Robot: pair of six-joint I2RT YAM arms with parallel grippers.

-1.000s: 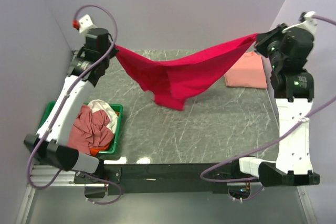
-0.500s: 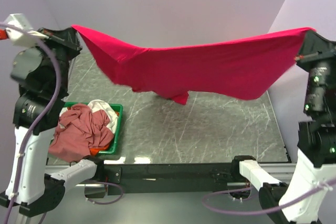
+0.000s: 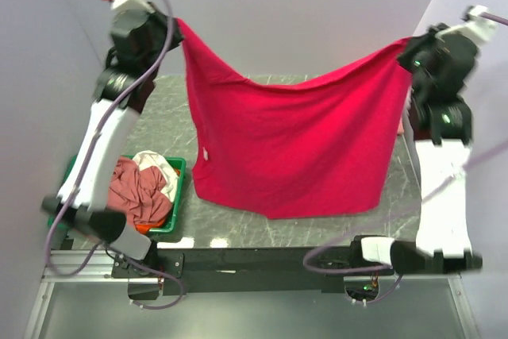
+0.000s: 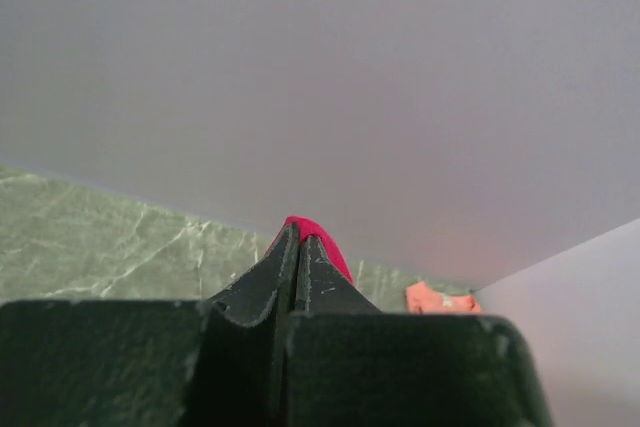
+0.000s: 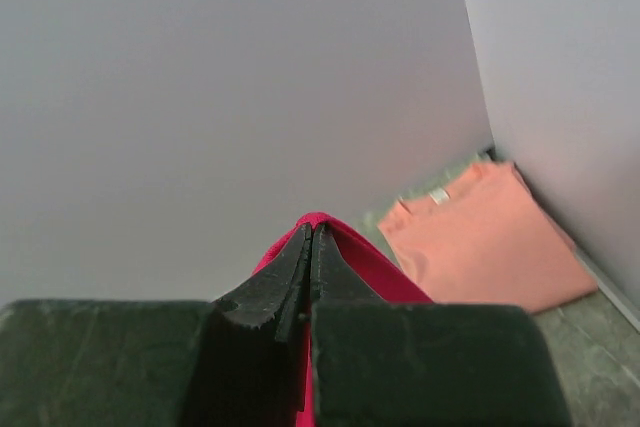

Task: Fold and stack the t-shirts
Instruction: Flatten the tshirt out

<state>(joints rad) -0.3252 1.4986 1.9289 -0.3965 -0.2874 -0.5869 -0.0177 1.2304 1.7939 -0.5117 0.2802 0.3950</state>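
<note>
A crimson-red t-shirt hangs spread like a sheet between my two raised grippers, its lower hem near the table's front edge. My left gripper is shut on its upper left corner; in the left wrist view a bit of red cloth shows past the closed fingertips. My right gripper is shut on the upper right corner, as the right wrist view shows, with red cloth beside it. A folded salmon-pink t-shirt lies at the table's far right corner, mostly hidden in the top view.
A green plastic tray at the left front holds a heap of dusty rose, white and orange t-shirts. The grey marble table is walled at the back and on both sides.
Both grippers swung up and towards the camera, then back, shaking the bunched red t-shirt open; it now hangs flat and spread. The grips have not changed.
</note>
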